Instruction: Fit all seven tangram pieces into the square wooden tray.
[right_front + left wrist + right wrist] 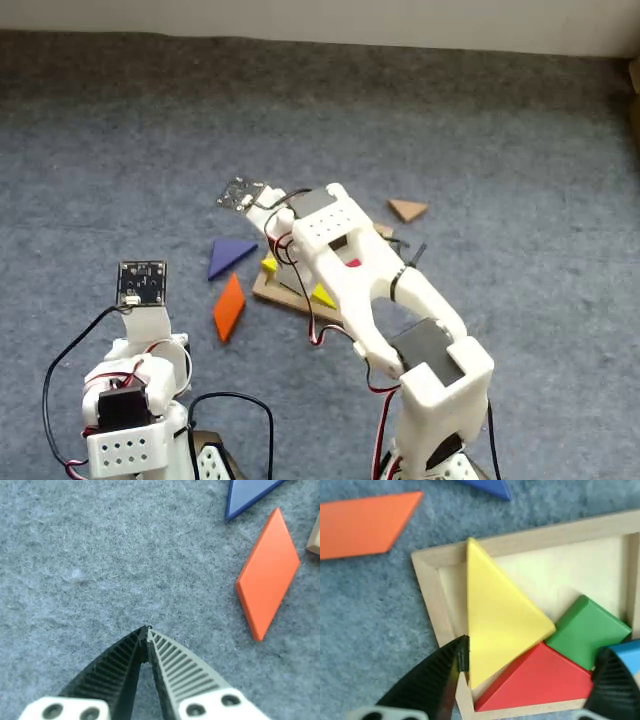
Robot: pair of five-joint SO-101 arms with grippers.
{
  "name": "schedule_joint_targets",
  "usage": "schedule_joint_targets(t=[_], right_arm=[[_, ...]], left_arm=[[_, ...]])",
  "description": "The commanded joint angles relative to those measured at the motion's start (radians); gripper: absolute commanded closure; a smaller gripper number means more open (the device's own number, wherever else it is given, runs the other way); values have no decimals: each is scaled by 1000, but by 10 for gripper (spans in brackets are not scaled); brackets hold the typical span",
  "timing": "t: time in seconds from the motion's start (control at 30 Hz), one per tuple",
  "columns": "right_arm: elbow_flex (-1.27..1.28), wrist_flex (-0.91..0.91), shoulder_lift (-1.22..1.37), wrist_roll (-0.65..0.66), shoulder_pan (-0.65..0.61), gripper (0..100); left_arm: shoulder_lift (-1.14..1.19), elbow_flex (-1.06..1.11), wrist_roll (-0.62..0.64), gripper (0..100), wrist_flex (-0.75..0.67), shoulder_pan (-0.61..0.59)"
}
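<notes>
The square wooden tray point(520, 537) lies on the grey carpet point(480, 130) under the right arm and holds four pieces. A green wooden square point(587, 630) and a red wooden triangle point(535, 675) sit inside it, with a light blue piece point(627, 652) at the edge of the wrist view. The large yellow wooden triangle point(495, 615) lies askew, one of its tips over the rim. The right gripper point(535, 655) hangs over these with its jaws spread wide and nothing clamped, one finger just beside the yellow edge. The step in hand looks to be seating that yellow triangle, so the next move likely calls for a nudge or turn until it drops flat against the red one. In the high view, an orange parallelogram point(229, 305) lies at eight o'clock from the tray, a dark blue triangle point(230, 255) at ten and a tan wooden triangle point(407, 209) at two, all outside it. The left gripper point(147, 630) hovers over bare carpet near the parallelogram, jaws pressed together and empty.
</notes>
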Motion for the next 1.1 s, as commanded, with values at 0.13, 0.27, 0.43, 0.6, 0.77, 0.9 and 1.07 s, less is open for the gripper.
schedule_joint_targets(t=[0.13, 0.27, 0.43, 0.6, 0.77, 0.9, 1.07], right_arm=[[-54, 13, -48, -8, -10, 608], [-50, 2, -88, -11, -10, 759], [-48, -116, -93, -12, -16, 912], [-2, -162, -90, -12, -18, 946], [99, -165, -87, -5, -7, 946], [180, -162, -87, 37, 10, 947], [251, -102, -97, 112, 33, 950]], left_arm=[[-27, 19, -3, 993, -2, -10], [-27, 19, -3, 993, -2, -10], [-27, 19, -3, 993, -2, -10], [-28, 19, -3, 993, -2, -10], [-28, 19, -3, 993, -2, -10], [-28, 19, -3, 993, -2, -10], [-28, 19, -3, 993, -2, -10]])
